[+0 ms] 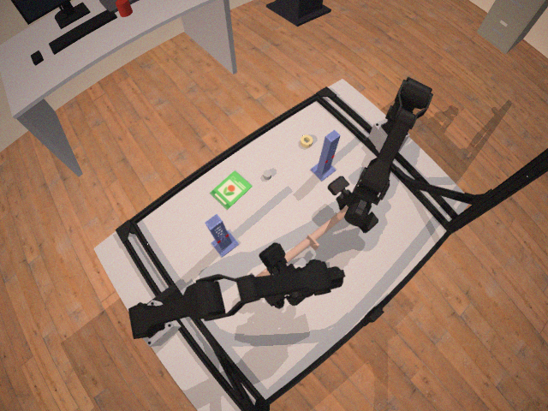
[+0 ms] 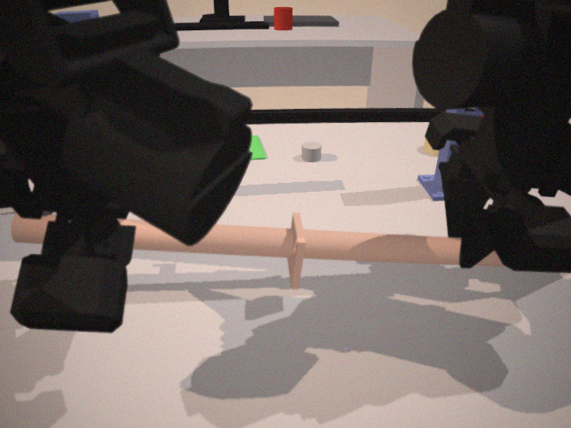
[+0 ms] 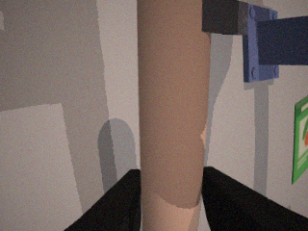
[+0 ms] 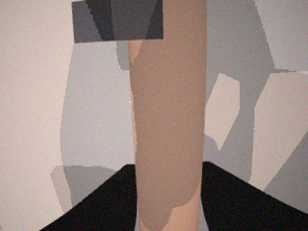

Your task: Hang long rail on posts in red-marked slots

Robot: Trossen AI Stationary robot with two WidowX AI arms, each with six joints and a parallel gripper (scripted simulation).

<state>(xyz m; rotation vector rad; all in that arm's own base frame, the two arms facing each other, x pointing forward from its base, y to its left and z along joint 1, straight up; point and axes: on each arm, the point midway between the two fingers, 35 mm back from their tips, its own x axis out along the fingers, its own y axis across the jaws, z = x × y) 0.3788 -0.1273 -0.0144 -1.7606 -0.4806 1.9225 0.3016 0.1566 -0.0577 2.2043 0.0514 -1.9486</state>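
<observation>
The long salmon rail (image 1: 297, 251) (image 2: 258, 240) (image 3: 173, 96) (image 4: 168, 106) is held above the table, roughly level, with a thin crosspiece at its middle. My left gripper (image 3: 170, 177) (image 2: 87, 239) is shut on it near one end. My right gripper (image 4: 167, 173) (image 2: 488, 249) is shut on it towards the other end. The rail is in front of and apart from both blue posts. The left post (image 1: 221, 236) (image 3: 284, 40) and the right post (image 1: 328, 154) (image 2: 435, 187) stand upright with red marks. The arms hide the rail's ends in the top view; its hooks are not plainly visible.
A green card (image 1: 230, 189) (image 2: 258, 148), a small grey cylinder (image 1: 267, 175) (image 2: 310, 152) and a yellow ring (image 1: 302, 143) (image 2: 430, 147) lie towards the back. A black frame (image 1: 229, 159) (image 2: 341, 116) edges the table. A dark block (image 3: 223, 16) (image 4: 117, 24) shows beside the rail.
</observation>
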